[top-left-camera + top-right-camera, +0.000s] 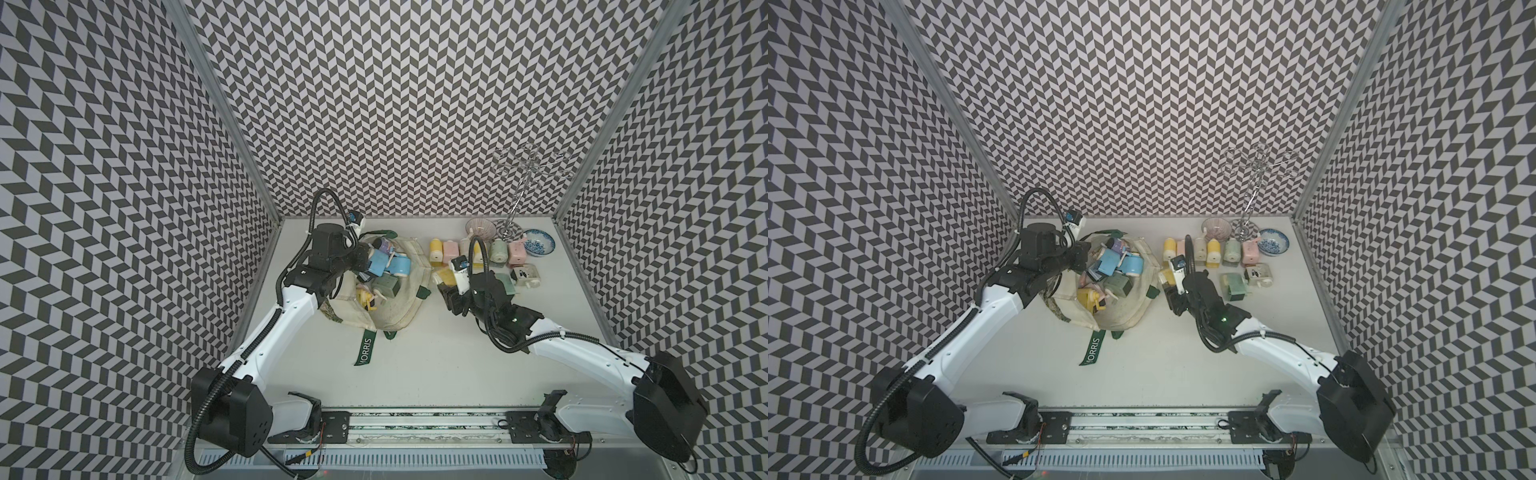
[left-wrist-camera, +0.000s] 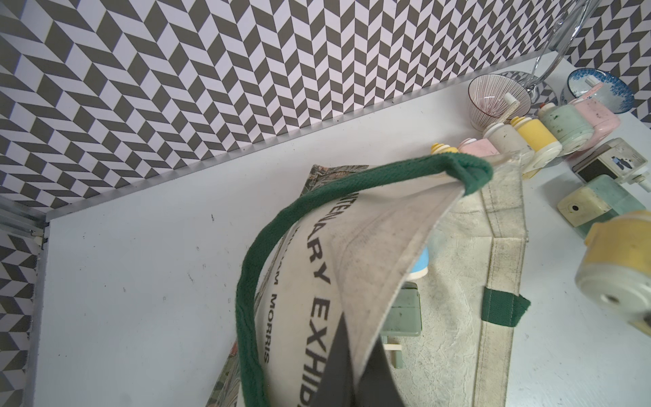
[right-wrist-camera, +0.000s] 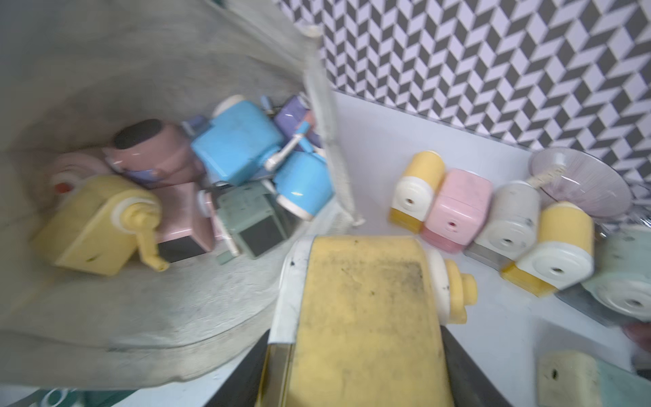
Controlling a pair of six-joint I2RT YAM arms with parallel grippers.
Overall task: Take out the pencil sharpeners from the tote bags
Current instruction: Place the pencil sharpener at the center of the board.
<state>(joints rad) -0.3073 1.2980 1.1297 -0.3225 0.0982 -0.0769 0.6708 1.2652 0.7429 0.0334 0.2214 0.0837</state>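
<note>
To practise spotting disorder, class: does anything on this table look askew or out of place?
The purple-striped ceramic bowl at the back sits tilted, apparently propped against the row of pastel plastic pencil sharpeners; a white crank handle seems to poke into it. Nothing looks spilled.

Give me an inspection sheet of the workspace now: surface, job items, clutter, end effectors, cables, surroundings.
Surface: white table, bare toward the front.
Job's things: tote bag lying open, sharpeners inside, blue sharpener on top; row of sharpeners out by the back wall.
Clutter: blue-patterned bowl, striped bowl, wire stand at the far right.
End effectors: left end effector shut on the bag's rim; right end effector shut on a yellow sharpener outside the bag.
Cables: black hoses loop off both arms; no snag seen.
Surroundings: chevron-patterned walls on three sides.
</note>
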